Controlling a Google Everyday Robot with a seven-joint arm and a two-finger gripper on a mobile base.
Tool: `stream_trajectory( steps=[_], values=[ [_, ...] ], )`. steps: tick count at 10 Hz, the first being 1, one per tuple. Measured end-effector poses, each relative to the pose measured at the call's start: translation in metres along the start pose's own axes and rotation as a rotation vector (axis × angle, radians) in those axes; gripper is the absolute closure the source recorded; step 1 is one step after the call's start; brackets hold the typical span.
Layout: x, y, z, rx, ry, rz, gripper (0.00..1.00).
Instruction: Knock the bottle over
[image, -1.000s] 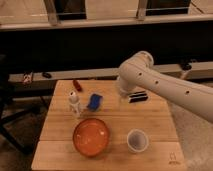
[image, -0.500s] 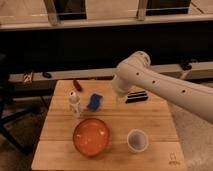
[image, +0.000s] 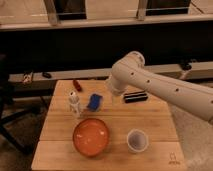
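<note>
Standing upright on the left half of the table: bottle, just behind the bowl and left of a blue item. A red item lies near the far edge. The cup sits right of the bowl. The arm reaches in from the right. The gripper hangs under the arm's bend, between the blue item and a black bar, apart from the bottle; whether it is open or closed cannot be told.
</note>
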Motion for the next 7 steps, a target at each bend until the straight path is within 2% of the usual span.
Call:
stream_trajectory(
  steps=[2,5,7],
  values=[
    [-0.015,-0.007,0.008,0.005,-0.018,-0.028,0.20],
    [-0.018,-0.009,0.013,0.013,-0.034,-0.047,0.20],
    [-0.031,-0.014,0.020,0.016,-0.049,-0.072,0.20]
  ],
)
